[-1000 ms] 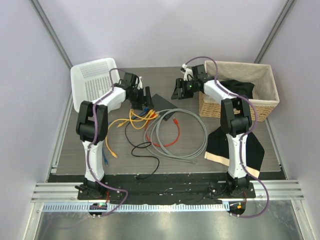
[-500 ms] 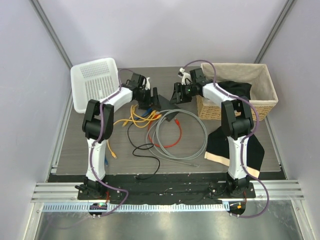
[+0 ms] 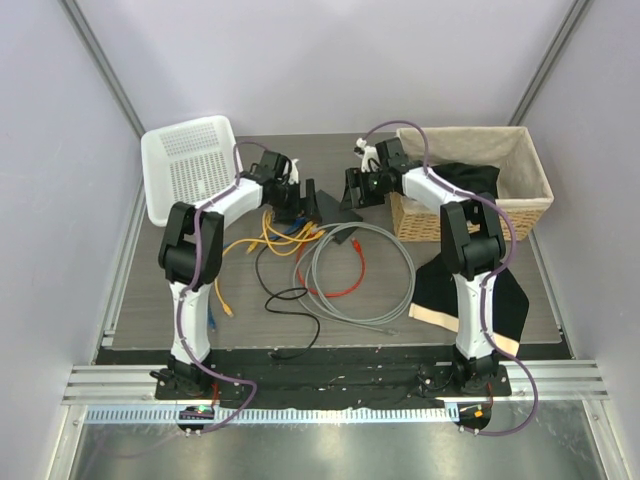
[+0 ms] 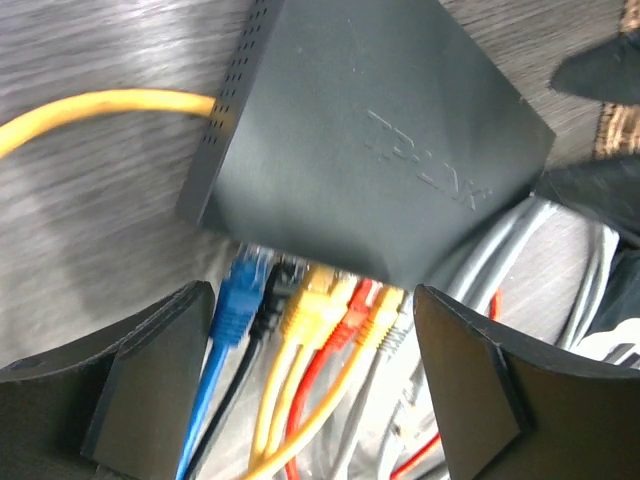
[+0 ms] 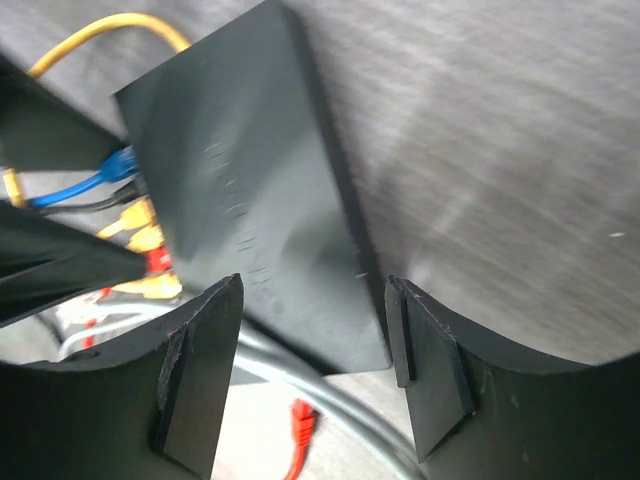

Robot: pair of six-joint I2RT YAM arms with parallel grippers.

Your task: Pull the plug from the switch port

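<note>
The switch is a flat matte-black box lying on the table at the back middle. A row of plugs sits in its near edge: blue, black, yellow, red, yellow and grey. My left gripper is open, its fingers either side of the plug row without touching it. My right gripper is open above the switch's opposite corner, holding nothing. Both show in the top view, the left gripper and the right gripper flanking the switch.
A white plastic basket stands at the back left and a wicker basket at the back right. A coiled grey cable, a loose red plug, yellow cables and a black cable lie in front. A black-and-cream cloth lies at the right.
Both arms have closed in on the switch: the left gripper moved slightly right and towards the front, to the plug row, the right gripper moved slightly towards the front, over the switch. Both stay open.
</note>
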